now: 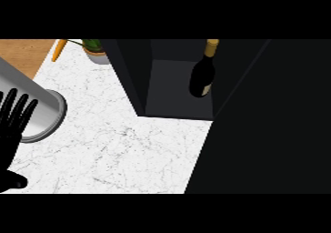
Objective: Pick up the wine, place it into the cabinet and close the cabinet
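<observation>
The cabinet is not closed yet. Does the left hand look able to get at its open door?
Likely yes: only bare counter lies between the left hand and the open door, though the hand rests across the view from it.

A white marble counter point(121, 145) with fine grey veins fills the middle of the view under even light. Past its far left corner lies a warm brown wooden surface point(17, 52). At the far edge stands a small potted plant point(97, 55), green leaves in a pale pot, with a slim orange thing point(58, 49) just beside it. A broad grey cylinder point(41, 98) with a lighter rim sits at the left edge.
</observation>
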Controlling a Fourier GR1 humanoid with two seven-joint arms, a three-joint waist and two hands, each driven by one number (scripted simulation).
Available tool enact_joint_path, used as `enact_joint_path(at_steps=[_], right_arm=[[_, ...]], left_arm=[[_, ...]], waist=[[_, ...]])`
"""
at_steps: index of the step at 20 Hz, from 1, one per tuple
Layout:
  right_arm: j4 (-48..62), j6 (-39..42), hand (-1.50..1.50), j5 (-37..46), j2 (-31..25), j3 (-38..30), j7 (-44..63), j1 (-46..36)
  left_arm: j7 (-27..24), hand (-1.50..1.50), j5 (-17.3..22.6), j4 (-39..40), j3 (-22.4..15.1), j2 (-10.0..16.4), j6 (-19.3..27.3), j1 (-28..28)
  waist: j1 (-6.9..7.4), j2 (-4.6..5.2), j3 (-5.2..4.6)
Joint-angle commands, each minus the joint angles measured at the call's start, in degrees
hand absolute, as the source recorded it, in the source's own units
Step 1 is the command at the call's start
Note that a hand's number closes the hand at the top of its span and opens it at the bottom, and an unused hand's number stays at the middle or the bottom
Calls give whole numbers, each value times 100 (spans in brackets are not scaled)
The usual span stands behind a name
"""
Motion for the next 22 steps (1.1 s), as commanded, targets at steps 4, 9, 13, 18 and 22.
enact_joint_path(at_steps=[4, 9, 13, 18, 22], right_arm=[[698, -343, 150, -402, 1564, 652, 1173, -1729], [2069, -918, 150, -67, 2964, 576, 1956, -3487], [3119, -1583, 150, -597, 3001, 60, 2103, -4979], [4380, -1625, 150, -1364, 3019, -489, 1688, -6049], [5251, -1486, 150, -1745, 3023, -799, 1012, -6044]], left_arm=[[138, -150, 13, 69, 38, 87, -64, -175], [14, -150, 74, 285, 286, 147, -230, -106], [207, -150, 292, 288, 377, 229, -430, -14], [45, -150, -48, 746, 402, -30, -421, -288], [246, -150, -125, 400, 433, -72, -147, -315]], waist=[[85, 9, -1], [-30, -38, 16], [-54, -43, 31], [-201, -28, 41], [-222, -22, 46]])
